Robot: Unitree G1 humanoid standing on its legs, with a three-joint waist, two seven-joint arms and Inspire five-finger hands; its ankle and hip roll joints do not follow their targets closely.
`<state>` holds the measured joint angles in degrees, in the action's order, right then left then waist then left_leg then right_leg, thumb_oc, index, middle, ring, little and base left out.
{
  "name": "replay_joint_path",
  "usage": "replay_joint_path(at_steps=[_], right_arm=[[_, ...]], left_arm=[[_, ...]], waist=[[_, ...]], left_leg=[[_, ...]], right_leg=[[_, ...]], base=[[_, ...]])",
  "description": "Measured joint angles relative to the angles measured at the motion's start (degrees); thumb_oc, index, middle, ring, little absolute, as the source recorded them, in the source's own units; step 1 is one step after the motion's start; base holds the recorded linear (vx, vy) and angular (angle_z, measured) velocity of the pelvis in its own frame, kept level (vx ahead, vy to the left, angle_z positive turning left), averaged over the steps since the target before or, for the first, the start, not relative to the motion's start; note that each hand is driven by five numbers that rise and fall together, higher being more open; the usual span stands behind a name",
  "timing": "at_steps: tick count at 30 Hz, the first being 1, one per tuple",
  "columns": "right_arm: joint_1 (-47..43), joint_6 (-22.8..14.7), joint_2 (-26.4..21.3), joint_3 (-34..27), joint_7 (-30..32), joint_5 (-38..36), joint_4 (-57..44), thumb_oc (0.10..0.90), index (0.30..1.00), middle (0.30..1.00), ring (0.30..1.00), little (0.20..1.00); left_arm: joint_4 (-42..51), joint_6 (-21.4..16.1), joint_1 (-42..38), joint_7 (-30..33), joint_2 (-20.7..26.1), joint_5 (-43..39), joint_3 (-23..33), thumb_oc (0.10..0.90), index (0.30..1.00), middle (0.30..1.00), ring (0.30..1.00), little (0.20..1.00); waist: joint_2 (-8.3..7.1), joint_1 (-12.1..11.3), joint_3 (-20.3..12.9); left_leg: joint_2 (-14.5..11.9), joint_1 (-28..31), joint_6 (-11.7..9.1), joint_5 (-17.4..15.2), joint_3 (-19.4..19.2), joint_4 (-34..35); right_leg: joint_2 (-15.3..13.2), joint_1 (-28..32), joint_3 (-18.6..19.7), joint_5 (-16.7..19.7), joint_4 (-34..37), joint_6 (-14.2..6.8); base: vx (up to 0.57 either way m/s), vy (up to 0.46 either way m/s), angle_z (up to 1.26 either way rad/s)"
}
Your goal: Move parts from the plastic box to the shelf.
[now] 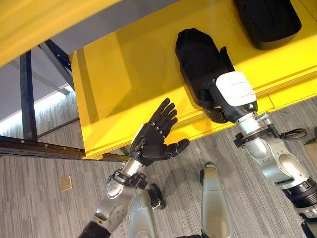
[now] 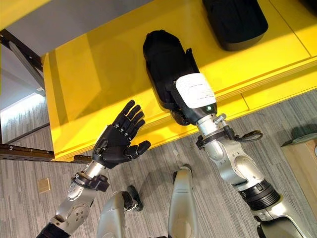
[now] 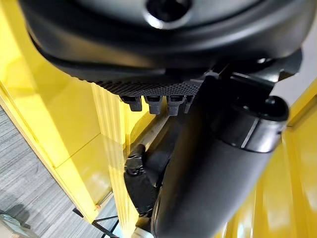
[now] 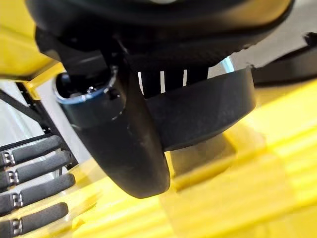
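A long black moulded part is held above the yellow shelf, near its front edge. My right hand is at the part's near end, shut on it. In the right wrist view the thumb lies over the part's curved rim, with the fingers behind the wall. My left hand is open, fingers straight and spread, palm facing right, just in front of the shelf's edge and left of the part, touching nothing. A second black part rests farther back on the shelf to the right.
A dark metal frame runs along the shelf's left side. Grey plank floor lies below, with a brass floor plate. A pale wooden box corner shows at the right.
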<state>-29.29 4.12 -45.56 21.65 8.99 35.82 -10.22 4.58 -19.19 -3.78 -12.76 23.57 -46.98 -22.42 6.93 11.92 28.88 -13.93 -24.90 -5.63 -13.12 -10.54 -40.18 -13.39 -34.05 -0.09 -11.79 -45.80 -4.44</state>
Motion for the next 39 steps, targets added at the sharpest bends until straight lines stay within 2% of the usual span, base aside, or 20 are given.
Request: replay_joint_path(at_steps=[10, 11, 15, 21, 28, 39], right_arm=[[-9.4, 2.8, -0.9, 0.2, -3.5, 0.0, 6.3, 0.4, 0.3, 0.3, 0.3, 0.3], [-11.0, 3.8, -1.0, 0.2, -3.8, 0.2, 7.2, 0.4, 0.3, 0.3, 0.3, 0.3], [-16.7, 3.8, -2.7, 2.5, -7.3, 2.4, 12.7, 0.4, 0.3, 0.3, 0.3, 0.3], [-16.9, 5.5, -2.8, 2.5, -7.3, 2.4, 13.4, 0.4, 0.3, 0.3, 0.3, 0.3], [-20.9, 5.8, -2.8, 2.8, -6.8, 2.3, 17.8, 0.4, 0.3, 0.3, 0.3, 0.3], [-22.2, 5.7, -0.6, 4.6, -5.2, 2.3, 17.9, 0.4, 0.3, 0.3, 0.3, 0.3]], left_arm=[[0.0, 1.6, -1.1, 0.0, 0.5, 0.0, 0.0, 0.9, 1.0, 1.0, 1.0, 1.0], [0.0, 1.6, -1.6, 0.0, 0.8, 0.0, -0.1, 0.9, 1.0, 1.0, 1.0, 1.0], [0.0, 1.8, -2.4, 0.1, 2.9, 0.0, -0.2, 0.9, 1.0, 1.0, 1.0, 1.0], [0.0, 3.1, -3.8, 1.0, 3.9, 0.0, -0.1, 0.9, 1.0, 1.0, 1.0, 1.0], [0.3, 3.9, -5.0, 1.0, 4.9, 0.0, 0.0, 0.9, 1.0, 1.0, 1.0, 1.0], [0.5, 3.9, -5.0, 0.9, 4.8, 0.0, -0.2, 0.9, 1.0, 1.0, 1.0, 1.0]], waist=[[-0.07, -2.8, 0.0], [-0.66, -3.0, 0.4], [-1.85, -4.5, 1.0], [-2.48, -5.7, 1.3], [-2.81, -6.4, 1.4], [-2.89, -7.4, 1.4]], left_leg=[[-0.1, -1.7, -0.2, 0.3, 2.5, -0.3], [-0.1, -2.1, -0.2, 0.3, 3.1, -0.6], [-0.1, -3.2, -0.2, 0.3, 4.2, -1.0], [-0.2, -5.3, -0.1, 0.1, 5.2, -2.3], [0.0, -7.1, -0.1, 0.0, 6.2, -2.8], [0.1, -8.3, -0.3, 0.1, 6.3, -2.6]], right_leg=[[0.2, 0.0, -1.9, -0.4, -0.3, 0.7], [0.2, 0.0, -2.3, -0.5, -0.4, 0.7], [0.2, 0.0, -3.3, -0.5, -0.1, 0.7], [0.2, -0.5, -4.0, -0.2, 0.1, 0.4], [0.2, -1.1, -4.6, -0.3, 0.5, 0.6], [0.2, -1.8, -4.8, 0.2, 1.0, 0.0]], base=[[-0.02, -0.053, 0.07], [-0.02, -0.071, 0.12], [0.0, -0.082, 0.11], [0.01, -0.061, 0.06], [0.0, -0.014, 0.06], [-0.01, 0.006, 0.0]])
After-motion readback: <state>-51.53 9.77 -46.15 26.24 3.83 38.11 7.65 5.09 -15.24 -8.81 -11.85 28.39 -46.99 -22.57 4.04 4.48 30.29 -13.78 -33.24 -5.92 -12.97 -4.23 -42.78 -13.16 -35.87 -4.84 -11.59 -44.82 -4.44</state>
